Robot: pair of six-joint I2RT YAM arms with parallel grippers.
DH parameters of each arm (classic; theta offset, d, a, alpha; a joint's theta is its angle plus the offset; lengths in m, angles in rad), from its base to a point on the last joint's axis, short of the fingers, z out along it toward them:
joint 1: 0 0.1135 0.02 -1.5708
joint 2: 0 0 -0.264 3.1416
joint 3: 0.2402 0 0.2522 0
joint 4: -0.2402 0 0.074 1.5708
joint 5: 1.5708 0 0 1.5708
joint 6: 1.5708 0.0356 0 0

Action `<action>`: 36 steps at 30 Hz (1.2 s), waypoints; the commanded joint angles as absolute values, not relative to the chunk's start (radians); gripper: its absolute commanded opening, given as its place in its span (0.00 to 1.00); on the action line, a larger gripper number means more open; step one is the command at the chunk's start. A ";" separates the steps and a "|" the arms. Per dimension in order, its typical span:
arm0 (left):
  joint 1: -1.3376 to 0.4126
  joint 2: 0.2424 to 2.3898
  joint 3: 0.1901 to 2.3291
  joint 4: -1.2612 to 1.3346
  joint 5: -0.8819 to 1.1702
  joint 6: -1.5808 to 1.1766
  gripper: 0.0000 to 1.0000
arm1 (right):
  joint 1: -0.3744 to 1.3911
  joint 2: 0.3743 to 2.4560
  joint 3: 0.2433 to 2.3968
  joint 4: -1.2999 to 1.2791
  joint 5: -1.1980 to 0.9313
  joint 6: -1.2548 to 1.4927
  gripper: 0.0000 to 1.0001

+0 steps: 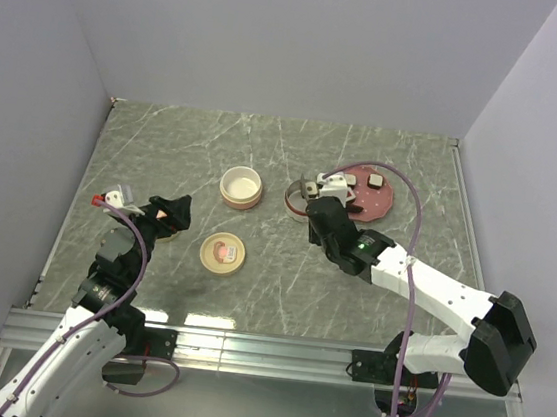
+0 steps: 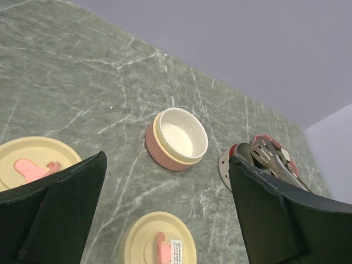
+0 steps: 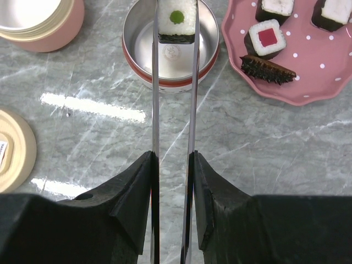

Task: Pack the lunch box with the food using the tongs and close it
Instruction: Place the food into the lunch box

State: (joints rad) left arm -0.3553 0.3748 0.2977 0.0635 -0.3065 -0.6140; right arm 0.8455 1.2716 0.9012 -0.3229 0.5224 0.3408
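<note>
So the right gripper (image 3: pixel 173 159) is clenched on the tongs (image 3: pixel 155 99), and the tongs are pinching one rice piece (image 3: pixel 177 19) with a green dot in the middle. What matters here: that piece sits straight out ahead of the gripper, at the far tips. The tongs' long axis points right at the metal bowl (image 3: pixel 171 83), so the piece looks to hang over the bowl's opening, not beside it. How high above the bottom, I can't tell. My guess is the next move is lower and let go.

The right arm is obviously the one on the job. The left gripper (image 1: pixel 170 212) is spread wide with nothing in it, well off to the left.

Counts:
- one pair of tongs
- four square pieces: one in the tongs, three on the pink plate (image 3: pixel 319 66)
- one dark spiky strip (image 3: pixel 268 69) on that plate too
- two bowls: metal one, pink one (image 3: pixel 49 33)
- two cream lids (image 2: pixel 159 242), both lying on the table
</note>
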 commanded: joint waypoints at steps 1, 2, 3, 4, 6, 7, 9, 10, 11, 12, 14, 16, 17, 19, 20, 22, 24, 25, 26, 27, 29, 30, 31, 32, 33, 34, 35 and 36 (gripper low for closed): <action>-0.357 0.374 0.296 0.097 -0.288 -0.614 0.99 | 0.857 1.276 0.956 -0.284 0.551 0.333 0.40; -0.359 0.374 0.296 0.097 -0.290 -0.614 1.00 | 0.857 1.276 0.956 -0.284 0.554 0.333 0.40; -0.357 0.374 0.296 0.097 -0.290 -0.614 1.00 | 0.859 1.276 0.956 -0.284 0.555 0.333 0.40; -0.357 0.374 0.296 0.097 -0.290 -0.614 0.99 | 0.861 1.273 0.956 -0.284 0.557 0.333 0.41; -0.357 0.373 0.295 0.098 -0.288 -0.614 0.99 | 0.862 1.272 0.953 -0.284 0.560 0.333 0.41; -0.357 0.374 0.296 0.098 -0.288 -0.614 0.99 | 0.861 1.272 0.951 -0.284 0.560 0.331 0.41; -0.357 0.374 0.296 0.098 -0.287 -0.615 1.00 | 0.861 1.273 0.954 -0.287 0.561 0.333 0.42; -0.357 0.376 0.296 0.100 -0.287 -0.614 1.00 | 0.861 1.276 0.954 -0.287 0.558 0.333 0.42; -0.357 0.374 0.296 0.100 -0.287 -0.615 0.99 | 0.861 1.278 0.956 -0.287 0.560 0.333 0.42; -0.357 0.373 0.295 0.100 -0.285 -0.614 1.00 | 0.861 1.278 0.956 -0.290 0.561 0.334 0.42; -0.357 0.374 0.295 0.101 -0.285 -0.614 0.99 | 0.862 1.282 0.957 -0.290 0.563 0.334 0.43; -0.357 0.374 0.295 0.103 -0.285 -0.615 1.00 | 0.862 1.281 0.956 -0.290 0.564 0.337 0.43; -0.357 0.374 0.293 0.103 -0.285 -0.614 0.99 | 0.862 1.281 0.956 -0.290 0.566 0.336 0.43; -0.357 0.376 0.293 0.104 -0.285 -0.614 1.00 | 0.864 1.281 0.960 -0.291 0.565 0.334 0.43; -0.359 0.376 0.293 0.106 -0.284 -0.615 0.99 | 0.862 1.281 0.962 -0.294 0.566 0.334 0.43; -0.357 0.379 0.293 0.106 -0.284 -0.614 1.00 | 0.864 1.281 0.963 -0.299 0.571 0.337 0.43; -0.357 0.380 0.293 0.107 -0.284 -0.614 1.00 | 0.865 1.273 0.960 -0.301 0.594 0.344 0.43; -0.357 0.380 0.293 0.107 -0.284 -0.614 1.00 | 0.865 1.261 0.956 -0.301 0.603 0.350 0.43; -0.357 0.380 0.295 0.109 -0.284 -0.614 1.00 | 0.865 1.252 0.951 -0.299 0.618 0.351 0.43; -0.357 0.380 0.293 0.109 -0.284 -0.614 0.99 | 0.865 1.230 0.948 -0.301 0.624 0.354 0.43; -0.357 0.380 0.295 0.109 -0.284 -0.612 1.00 | 0.865 1.210 0.942 -0.304 0.644 0.357 0.43; -0.357 0.382 0.293 0.110 -0.282 -0.614 1.00 | 0.865 1.195 0.940 -0.308 0.653 0.357 0.43; -0.357 0.382 0.295 0.110 -0.284 -0.612 1.00 | 0.867 1.187 0.940 -0.310 0.663 0.359 0.43; -0.357 0.380 0.293 0.109 -0.284 -0.612 1.00 | 0.864 1.180 0.939 -0.317 0.685 0.360 0.43; -0.357 0.382 0.293 0.109 -0.285 -0.614 1.00 | 0.861 1.169 0.937 -0.321 0.695 0.364 0.43; -0.357 0.382 0.293 0.107 -0.285 -0.612 1.00 | 0.858 1.164 0.933 -0.322 0.702 0.367 0.44; -0.357 0.380 0.293 0.107 -0.285 -0.614 1.00 | 0.854 1.158 0.930 -0.324 0.706 0.368 0.44; -0.357 0.379 0.293 0.106 -0.285 -0.614 1.00 | 0.839 1.151 0.927 -0.324 0.707 0.371 0.44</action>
State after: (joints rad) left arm -0.3550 0.3771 0.2977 0.0669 -0.3019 -0.6140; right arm 0.8528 1.1908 0.9112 -0.3294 0.6369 0.3511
